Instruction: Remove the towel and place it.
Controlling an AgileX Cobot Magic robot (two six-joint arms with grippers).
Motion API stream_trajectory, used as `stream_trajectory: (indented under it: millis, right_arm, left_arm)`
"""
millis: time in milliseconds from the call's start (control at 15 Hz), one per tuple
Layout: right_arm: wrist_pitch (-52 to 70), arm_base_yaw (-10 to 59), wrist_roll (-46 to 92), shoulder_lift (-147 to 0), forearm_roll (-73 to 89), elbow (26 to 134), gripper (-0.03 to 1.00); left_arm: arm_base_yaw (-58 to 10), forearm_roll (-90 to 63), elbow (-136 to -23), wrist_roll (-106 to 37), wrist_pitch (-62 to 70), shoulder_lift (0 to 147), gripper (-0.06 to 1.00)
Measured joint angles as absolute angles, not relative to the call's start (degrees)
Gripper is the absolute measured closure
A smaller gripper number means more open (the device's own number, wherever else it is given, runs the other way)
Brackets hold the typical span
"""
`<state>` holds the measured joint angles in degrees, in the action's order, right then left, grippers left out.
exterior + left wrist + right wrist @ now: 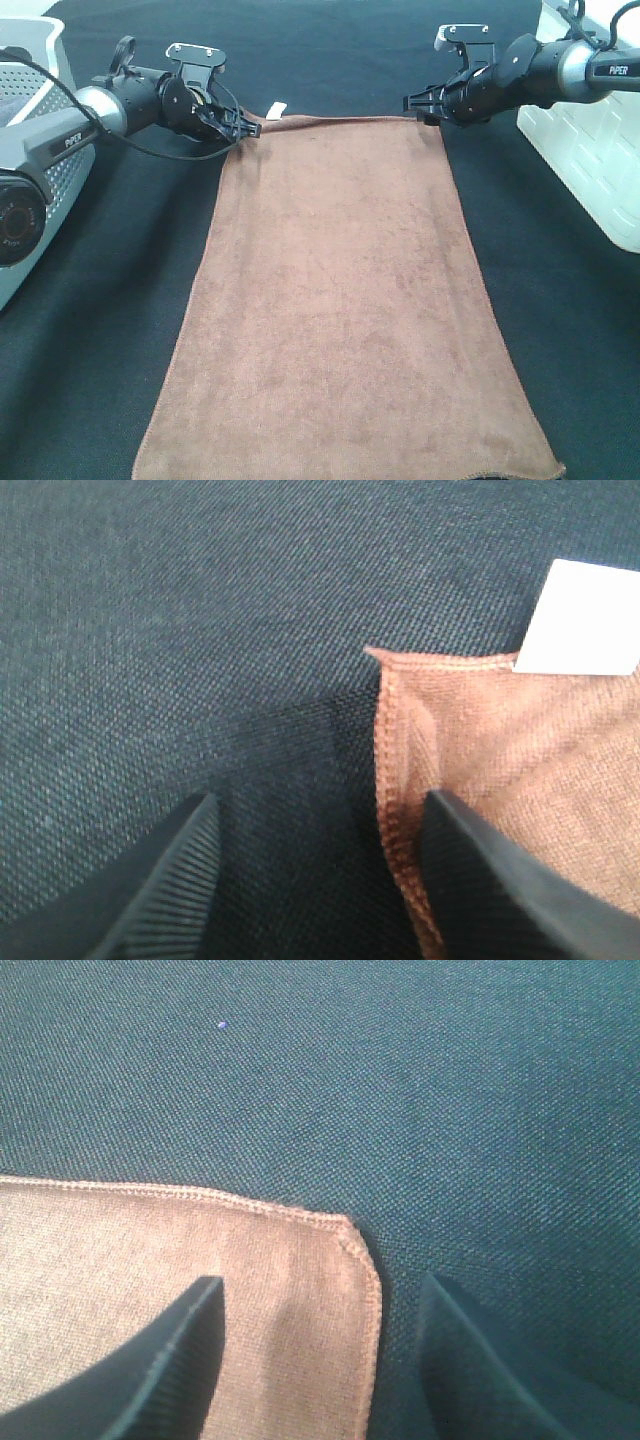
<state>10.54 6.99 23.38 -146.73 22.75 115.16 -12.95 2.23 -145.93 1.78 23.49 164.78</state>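
The brown towel (340,300) lies flat and spread out on the black tabletop, its long side running from the far edge toward the near edge. A small white tag (277,109) sticks out at its far left corner. My left gripper (250,128) hovers low at that corner and is open. In the left wrist view its jaws (315,880) straddle the towel's stitched side edge (395,810), with the tag (585,620) beyond. My right gripper (415,105) is at the far right corner, also open. Its jaws (320,1360) straddle the towel corner (340,1260). Neither gripper holds anything.
A white perforated basket (40,110) stands at the left edge behind the left arm. A white ribbed bin (590,140) stands at the right under the right arm. Black cloth (560,330) covers the table around the towel.
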Motion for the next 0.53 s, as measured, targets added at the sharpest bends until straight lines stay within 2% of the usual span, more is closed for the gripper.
stream_trajectory:
  millis: [533]
  right_arm:
    - [10.89,6.99,23.38,-146.73,22.63,115.16,0.44]
  left_arm:
    - [-11.86,8.77,-145.99,5.79,27.79,163.87,0.38]
